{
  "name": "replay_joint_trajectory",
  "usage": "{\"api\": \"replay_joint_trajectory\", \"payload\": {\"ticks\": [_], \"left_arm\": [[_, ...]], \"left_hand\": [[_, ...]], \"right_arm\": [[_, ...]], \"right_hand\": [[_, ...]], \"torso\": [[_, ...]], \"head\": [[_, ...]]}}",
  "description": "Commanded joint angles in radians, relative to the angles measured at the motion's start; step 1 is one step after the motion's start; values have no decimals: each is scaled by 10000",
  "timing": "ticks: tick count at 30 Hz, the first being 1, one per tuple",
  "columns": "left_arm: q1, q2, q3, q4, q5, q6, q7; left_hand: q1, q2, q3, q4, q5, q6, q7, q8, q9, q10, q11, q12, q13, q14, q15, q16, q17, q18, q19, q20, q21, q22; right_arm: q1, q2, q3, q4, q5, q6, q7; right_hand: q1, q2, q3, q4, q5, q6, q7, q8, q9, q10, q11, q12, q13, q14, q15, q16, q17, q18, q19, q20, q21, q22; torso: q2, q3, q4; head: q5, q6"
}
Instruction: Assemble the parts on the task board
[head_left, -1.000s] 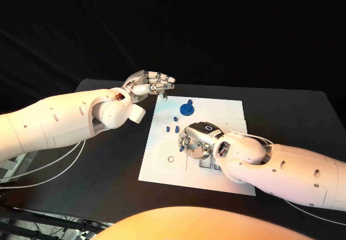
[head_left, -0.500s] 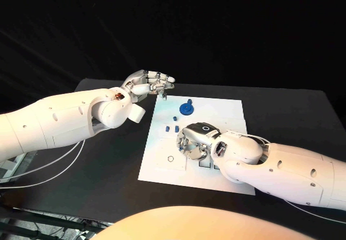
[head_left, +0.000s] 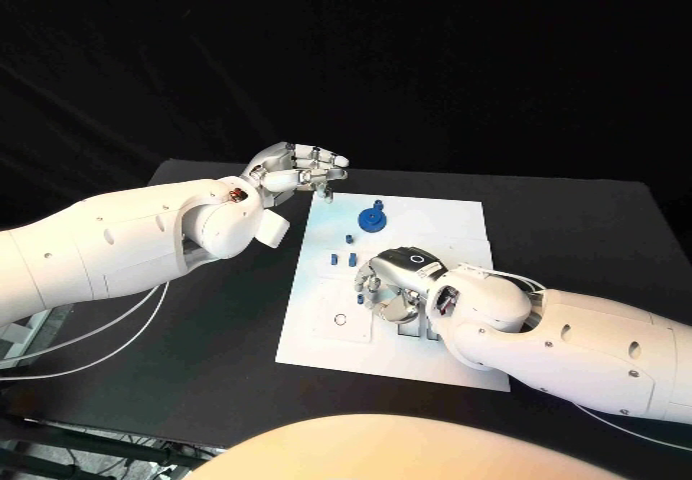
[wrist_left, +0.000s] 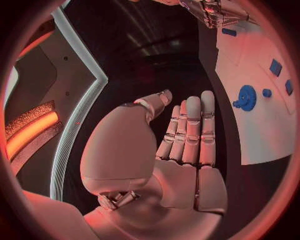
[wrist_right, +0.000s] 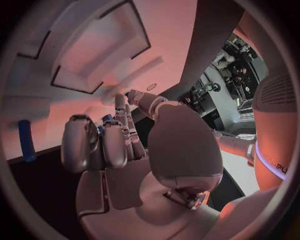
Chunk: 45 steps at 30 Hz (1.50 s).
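The white task board lies in the middle of the black table. A blue gear stands near its far end, also seen as the blue gear. Small blue parts lie just nearer than it. My right hand hangs low over the board's middle with its fingers curled down. A blue peg lies on the board beside it, and a speck of blue shows at its fingertips; I cannot tell whether it is held. My left hand hovers past the board's far left corner, its fingers straight and holding nothing.
The board has rectangular recesses and a small ring mark near its front left. Black table surrounds the board on all sides. White cables hang off the table's left edge.
My right hand has shifted slightly over the board's middle, a little toward the near side. My left hand has stayed where it was.
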Motion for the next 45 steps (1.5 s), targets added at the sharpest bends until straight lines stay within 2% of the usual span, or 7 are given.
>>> {"api": "replay_joint_trajectory", "payload": {"ticks": [1, 8, 17, 19, 21, 25, 45], "left_arm": [[16, -1, 10, 19, 16, 180, 24], [15, -31, 10, 21, 16, 202, 9], [14, -68, 9, 26, 16, 233, 5], [14, -72, 9, 24, 16, 237, 4], [13, -74, 9, 20, 16, 241, 0], [13, -67, 8, 8, 18, 277, -13], [13, -59, 8, -11, 26, 404, -97]], "left_hand": [[14, 49, -73, 4, 19, -82, -5, -60, 16, -41, 0, -1, -13, -67, 1, -53, -13, 146, 11, 36, -36, -15], [16, 51, -77, 6, 17, -83, -4, -58, 17, -44, 1, 3, -12, -70, 2, -55, -15, 147, 12, 37, -41, -19], [18, 53, -79, 5, 16, -83, -4, -57, 18, -45, 1, 4, -12, -72, 2, -57, -15, 147, 12, 37, -44, -21], [18, 53, -79, 5, 16, -83, -4, -57, 18, -45, 1, 4, -12, -72, 2, -57, -15, 147, 12, 37, -44, -21], [18, 53, -79, 5, 16, -83, -4, -57, 18, -45, 1, 4, -12, -72, 2, -57, -15, 147, 12, 37, -44, -21], [18, 53, -79, 5, 16, -83, -4, -57, 18, -45, 1, 4, -12, -72, 2, -57, -15, 147, 12, 37, -44, -21], [25, 61, -92, 10, 14, -80, -5, -48, 24, -43, 1, 19, -9, -86, 5, -66, -19, 148, 12, 40, -63, -34]], "right_arm": [[-12, -208, 0, 253, -112, -386, -107], [184, -934, 137, 909, -47, -705, -141], [878, -2090, 348, 1068, 315, -657, 44], [959, -2215, 360, 952, 365, -555, 134], [1014, -2299, 367, 809, 400, -433, 219], [1062, -2356, 374, 595, 428, -268, 291], [895, -2004, 304, -216, 416, 930, 258]], "right_hand": [[-4, -85, -56, 5, 43, -82, 18, -61, -14, -85, 16, -46, 8, 360, 78, -49, -27, -96, 2, 69, -71, 1833], [-49, -177, -138, 30, 50, -82, 44, -95, 4, -405, 90, -120, -18, 336, 129, -100, -115, -77, -39, 97, -207, 1799], [-80, -413, -437, 60, -109, -80, 50, -159, 30, -925, 175, -137, -75, 298, 210, -162, -223, -20, -160, 165, -551, 1711], [-8, -407, -811, 106, -120, -126, 70, -236, 34, -1319, 237, -60, -98, 266, 263, -192, -273, 23, -259, 215, -815, 1646], [559, 28, -2786, 444, 143, -285, -89, -462, 42, -2123, 312, 509, -66, 215, 352, -183, -327, 108, -435, 311, -1354, 1519], [1209, 222, -3944, 1011, 196, -418, -155, -681, 26, -2693, 378, 1100, -66, 132, 392, -243, -473, 149, -518, 352, -1668, 1465], [1971, 395, -4266, 1749, 147, -104, -89, -668, 110, -2654, 258, 2120, -49, 235, 299, -51, -290, 90, -311, 287, -1338, 1580]], "torso": [[-2, 1, -7], [-9, -7, -10], [-12, -13, -16], [-13, -13, -19], [-11, -8, -21], [-6, 9, -17], [5, -5, 6]], "head": [[-10, 38], [-81, 114], [-295, 267], [-324, 289], [-340, 300], [-355, 335], [-397, 335]]}}
